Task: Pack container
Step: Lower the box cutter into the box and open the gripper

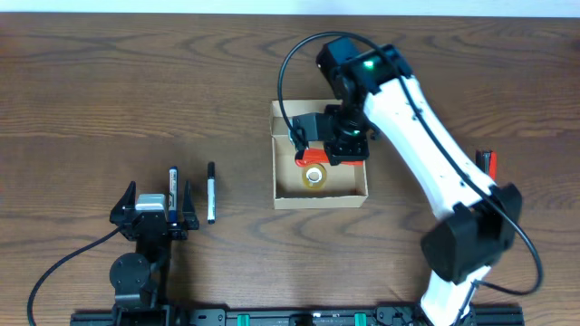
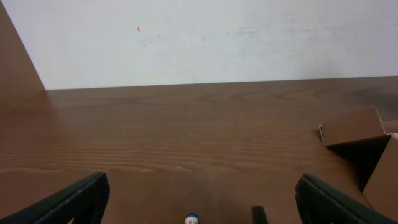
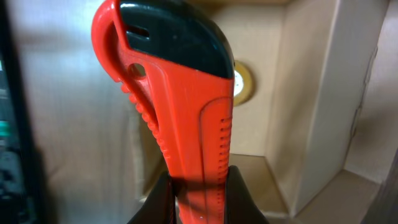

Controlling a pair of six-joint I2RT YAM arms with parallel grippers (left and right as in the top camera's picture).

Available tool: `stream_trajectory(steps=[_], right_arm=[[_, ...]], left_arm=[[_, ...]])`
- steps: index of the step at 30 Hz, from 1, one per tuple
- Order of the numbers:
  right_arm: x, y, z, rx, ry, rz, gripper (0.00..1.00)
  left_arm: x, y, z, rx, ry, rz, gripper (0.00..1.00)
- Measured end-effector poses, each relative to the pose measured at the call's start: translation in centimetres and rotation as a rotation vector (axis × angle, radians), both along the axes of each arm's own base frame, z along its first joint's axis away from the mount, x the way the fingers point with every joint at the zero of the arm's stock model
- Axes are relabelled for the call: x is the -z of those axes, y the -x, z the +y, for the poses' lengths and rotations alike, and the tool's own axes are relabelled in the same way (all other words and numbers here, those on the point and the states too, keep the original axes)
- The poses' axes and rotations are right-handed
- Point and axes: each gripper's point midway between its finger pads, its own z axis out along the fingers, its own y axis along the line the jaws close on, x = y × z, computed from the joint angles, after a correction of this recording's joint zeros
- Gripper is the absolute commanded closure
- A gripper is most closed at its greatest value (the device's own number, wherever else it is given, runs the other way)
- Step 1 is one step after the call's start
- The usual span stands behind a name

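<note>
While right pincer [image 3: 199, 194] pinches a red tool [image 3: 186, 112] over the plain container [image 1: 322, 200], left pincer [image 2: 202, 196] gapes.

The container [image 1: 320, 201] is sitting in the middle of the table [image 1: 91, 91], with the tape roll [image 1: 314, 177] lying inside near its front wall. The right gripper [image 1: 319, 149] is hanging over the container's rear half, clamping a utility knife [image 3: 186, 106] that is held level above it, behind the roll. Well left of the container, two pens are lying parallel: the right pen [image 1: 211, 192] alone, the left pen [image 1: 173, 181] running between the spread fingers of the left gripper [image 1: 156, 195]. A small tool [image 1: 488, 161] is lying right of the container, beyond the right arm
</note>
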Motion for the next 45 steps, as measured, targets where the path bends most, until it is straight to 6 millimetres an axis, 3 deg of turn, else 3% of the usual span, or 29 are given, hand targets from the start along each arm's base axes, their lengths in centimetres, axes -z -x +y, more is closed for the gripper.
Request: stream_trajectory(steps=[9, 23, 33, 36, 39, 40, 45], right_arm=[[5.2, -2.0, 0.2, -0.004, 0.064, 0.043, 0.99], [8.1, -3.6, 1.2, -0.024, 0.042, 0.022, 0.99], [11.7, -2.8, 0.9, -0.041, 0.061, 0.068, 0.99], [12.1, -2.9, 0.9, -0.045, 0.059, 0.064, 0.83], [12.5, -2.8, 0.9, -0.048, 0.056, 0.062, 0.79], [12.6, -2.9, 0.9, -0.049, 0.055, 0.059, 0.7], [12.7, -2.7, 0.9, -0.051, 0.054, 0.065, 0.68]], left_arm=[[0.0, 0.0, 0.0, 0.0, 0.0, 0.0, 0.05], [0.0, 0.0, 0.0, 0.0, 0.0, 0.0, 0.04], [0.0, 0.0, 0.0, 0.0, 0.0, 0.0, 0.05], [0.0, 0.0, 0.0, 0.0, 0.0, 0.0, 0.05], [0.0, 0.0, 0.0, 0.0, 0.0, 0.0, 0.05], [0.0, 0.0, 0.0, 0.0, 0.0, 0.0, 0.05], [0.0, 0.0, 0.0, 0.0, 0.0, 0.0, 0.05]])
